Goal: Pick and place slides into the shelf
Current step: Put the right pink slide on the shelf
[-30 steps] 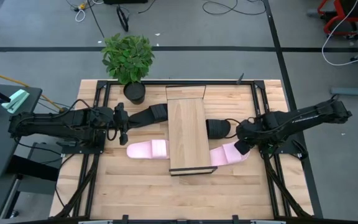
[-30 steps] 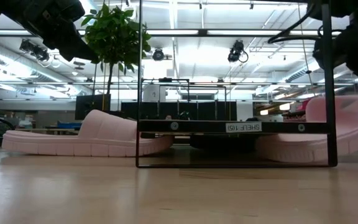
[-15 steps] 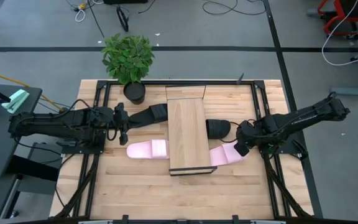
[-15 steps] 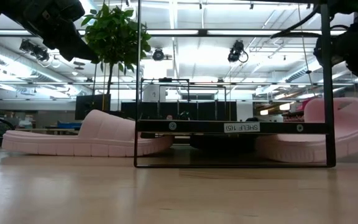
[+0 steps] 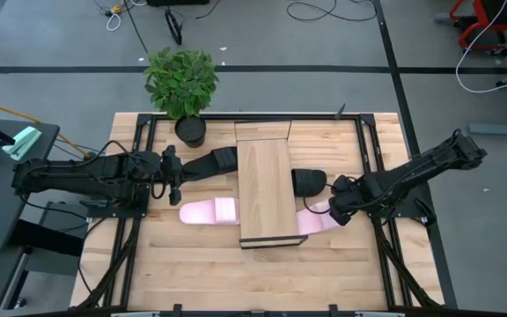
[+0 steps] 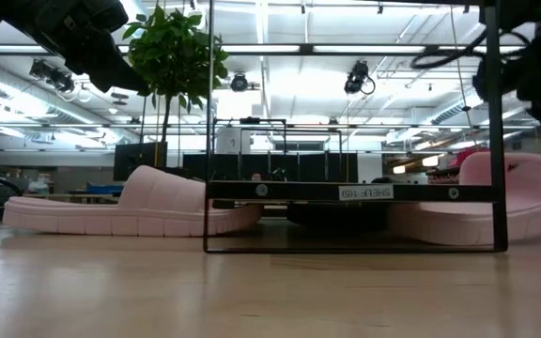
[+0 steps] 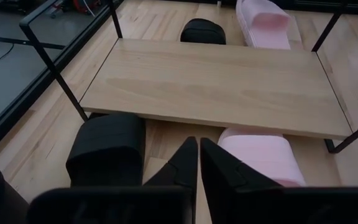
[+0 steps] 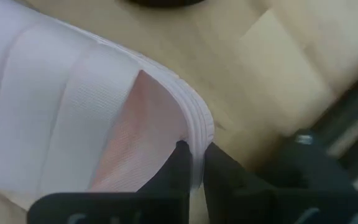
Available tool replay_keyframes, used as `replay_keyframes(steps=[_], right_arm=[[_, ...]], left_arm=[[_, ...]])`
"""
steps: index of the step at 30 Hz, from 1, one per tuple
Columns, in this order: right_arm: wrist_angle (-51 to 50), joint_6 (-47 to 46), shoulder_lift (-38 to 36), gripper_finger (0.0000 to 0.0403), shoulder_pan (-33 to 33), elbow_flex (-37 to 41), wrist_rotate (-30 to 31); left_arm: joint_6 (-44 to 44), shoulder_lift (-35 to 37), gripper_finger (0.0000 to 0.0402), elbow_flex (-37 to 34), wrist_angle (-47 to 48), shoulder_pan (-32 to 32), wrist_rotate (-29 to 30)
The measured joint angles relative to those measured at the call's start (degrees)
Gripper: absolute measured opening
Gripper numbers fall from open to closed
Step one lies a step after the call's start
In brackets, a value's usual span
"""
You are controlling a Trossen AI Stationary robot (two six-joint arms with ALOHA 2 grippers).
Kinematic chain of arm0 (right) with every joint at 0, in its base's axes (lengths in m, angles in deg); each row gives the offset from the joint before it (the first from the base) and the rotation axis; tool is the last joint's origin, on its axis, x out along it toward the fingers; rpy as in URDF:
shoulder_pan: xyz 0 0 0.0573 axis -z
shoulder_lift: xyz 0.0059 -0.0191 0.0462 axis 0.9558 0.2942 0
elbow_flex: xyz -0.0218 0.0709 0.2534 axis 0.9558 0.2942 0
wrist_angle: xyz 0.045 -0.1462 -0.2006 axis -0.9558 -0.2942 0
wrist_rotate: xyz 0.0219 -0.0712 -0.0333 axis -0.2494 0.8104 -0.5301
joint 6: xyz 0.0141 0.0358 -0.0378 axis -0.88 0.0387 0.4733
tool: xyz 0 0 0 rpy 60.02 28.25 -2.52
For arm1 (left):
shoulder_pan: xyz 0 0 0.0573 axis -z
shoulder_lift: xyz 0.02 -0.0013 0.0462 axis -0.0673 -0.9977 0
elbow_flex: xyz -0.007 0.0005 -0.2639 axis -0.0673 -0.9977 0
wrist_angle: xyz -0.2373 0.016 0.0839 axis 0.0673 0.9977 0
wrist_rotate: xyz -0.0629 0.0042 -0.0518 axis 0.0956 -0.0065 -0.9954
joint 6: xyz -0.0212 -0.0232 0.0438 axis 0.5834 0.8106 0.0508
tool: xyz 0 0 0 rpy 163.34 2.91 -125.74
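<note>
The shelf (image 5: 264,189) stands mid-table, a light wood rack with black edging. My right gripper (image 5: 334,211) is at its right side, shut on a pale pink slide (image 5: 317,222) whose far end reaches under the shelf. A black slide (image 5: 308,182) lies just beyond it, also part under the shelf. On the shelf's left lie the other black slide (image 5: 209,163) and the other pink slide (image 5: 208,211), each with one end under the shelf. My left gripper (image 5: 172,176) hangs shut above the table left of them, touching nothing. My right gripper pinches a thin ribbed edge of the pink slide (image 8: 196,146) between its two fingers, one finger (image 8: 180,163) on the inner pinkish face and the other on the outer side. It comes down slanting from the table's right. The slide (image 6: 496,202) lies low along the table.
A potted plant (image 5: 183,84) stands at the far edge, left of the shelf. Black frame rails (image 5: 139,220) run along the table's left and right sides. Bare wood (image 5: 253,277) shows near the front edge.
My right gripper has moved toward the shelf and down, keeping its hold. The pink slide it holds has slid farther under the shelf, and its raised outer end has sunk closer to level. The left arm has kept still.
</note>
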Motion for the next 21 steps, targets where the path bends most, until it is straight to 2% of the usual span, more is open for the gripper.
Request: replay_keyframes(steps=[6,14,21], right_arm=[[-12.9,1.1,1.6,0.0022,0.0,-9.7,3.5],[-13.9,7.8,8.3,0.0022,0.1,-15.3,5.4],[-15.9,12.2,14.3,0.0022,0.1,-15.8,1.6]], left_arm=[[0.0,0.0,0.0034,0.0,0.0,0.0,0.0],[0.0,0.0,0.0023,0.0,0.2,0.0,0.0],[0.0,0.0,0.0026,0.0,1.1,0.0,0.0]])
